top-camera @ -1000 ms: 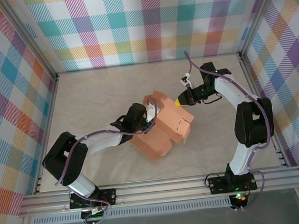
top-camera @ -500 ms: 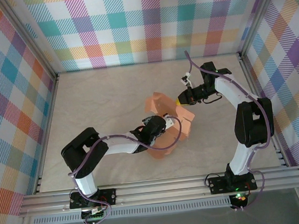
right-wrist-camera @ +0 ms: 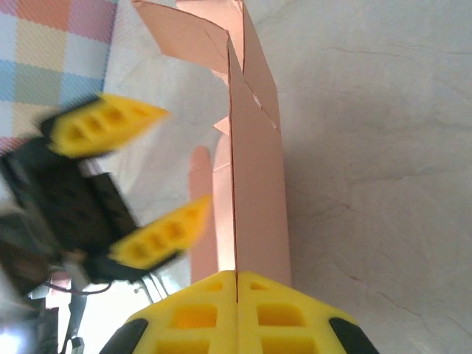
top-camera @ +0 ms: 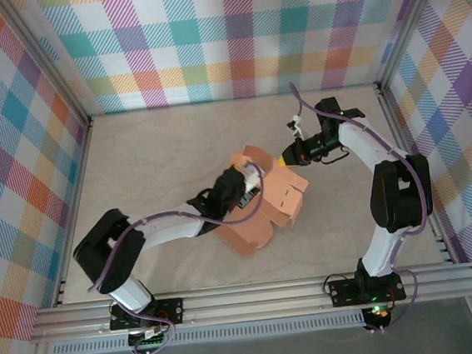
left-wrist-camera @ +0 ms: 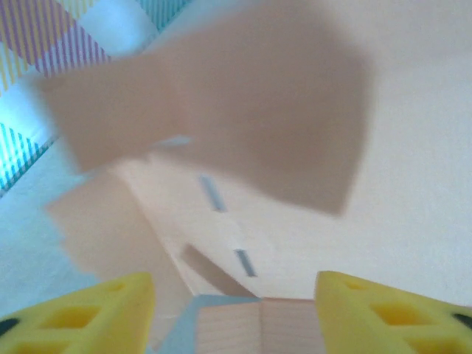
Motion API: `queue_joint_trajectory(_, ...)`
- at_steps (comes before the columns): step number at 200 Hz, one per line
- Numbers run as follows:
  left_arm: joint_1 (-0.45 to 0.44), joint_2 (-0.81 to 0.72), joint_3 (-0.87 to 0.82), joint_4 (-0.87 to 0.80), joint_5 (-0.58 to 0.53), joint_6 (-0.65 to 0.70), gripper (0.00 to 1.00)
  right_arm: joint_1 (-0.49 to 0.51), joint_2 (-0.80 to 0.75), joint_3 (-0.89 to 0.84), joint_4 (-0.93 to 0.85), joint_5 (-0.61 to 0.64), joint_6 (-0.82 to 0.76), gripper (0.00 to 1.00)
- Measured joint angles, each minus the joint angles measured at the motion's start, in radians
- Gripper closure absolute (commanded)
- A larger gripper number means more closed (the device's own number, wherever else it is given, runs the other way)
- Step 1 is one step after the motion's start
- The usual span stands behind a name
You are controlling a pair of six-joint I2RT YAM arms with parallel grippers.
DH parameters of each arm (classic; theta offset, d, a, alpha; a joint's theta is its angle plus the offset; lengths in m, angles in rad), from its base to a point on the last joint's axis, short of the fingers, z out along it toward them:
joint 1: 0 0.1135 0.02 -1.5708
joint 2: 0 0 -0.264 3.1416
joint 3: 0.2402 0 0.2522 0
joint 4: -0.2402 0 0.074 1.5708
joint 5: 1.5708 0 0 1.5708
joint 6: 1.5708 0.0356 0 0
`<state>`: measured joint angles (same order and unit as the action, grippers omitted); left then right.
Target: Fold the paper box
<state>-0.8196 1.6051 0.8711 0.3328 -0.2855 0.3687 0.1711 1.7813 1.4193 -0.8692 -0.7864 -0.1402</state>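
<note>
- Centrally on the bench (top-camera: 133, 153), the paper box (top-camera: 250, 232) is seen, partly folded.
- Its raised flap edge is pinched by the right fingers (right-wrist-camera: 236, 291), fully closed.
- The left fingers (top-camera: 249, 184) are spread apart beside the card, nothing gripped.

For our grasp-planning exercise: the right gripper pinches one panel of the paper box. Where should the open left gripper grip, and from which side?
Probably the raised free flap, from the near left, opposite the right gripper. The paper box is thin card standing edge-up, so the left gripper should straddle that edge.
</note>
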Motion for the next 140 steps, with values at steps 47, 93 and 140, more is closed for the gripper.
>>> queue_joint_trajectory(47, 0.206, -0.133, -0.040, 0.048, 0.270, -0.310, 0.24, 0.015, -0.003, -0.017, 0.060, 0.156, 0.022, 1.00)
queue_joint_trajectory(93, 0.293, -0.146, -0.104, 0.084, 0.409, -0.516, 0.24, 0.067, -0.032, -0.094, 0.152, 0.362, 0.049, 1.00)
queue_joint_trajectory(140, 0.298, -0.108, -0.112, 0.089, 0.504, -0.538, 0.38, 0.097, -0.102, -0.180, 0.262, 0.461, 0.090, 1.00)
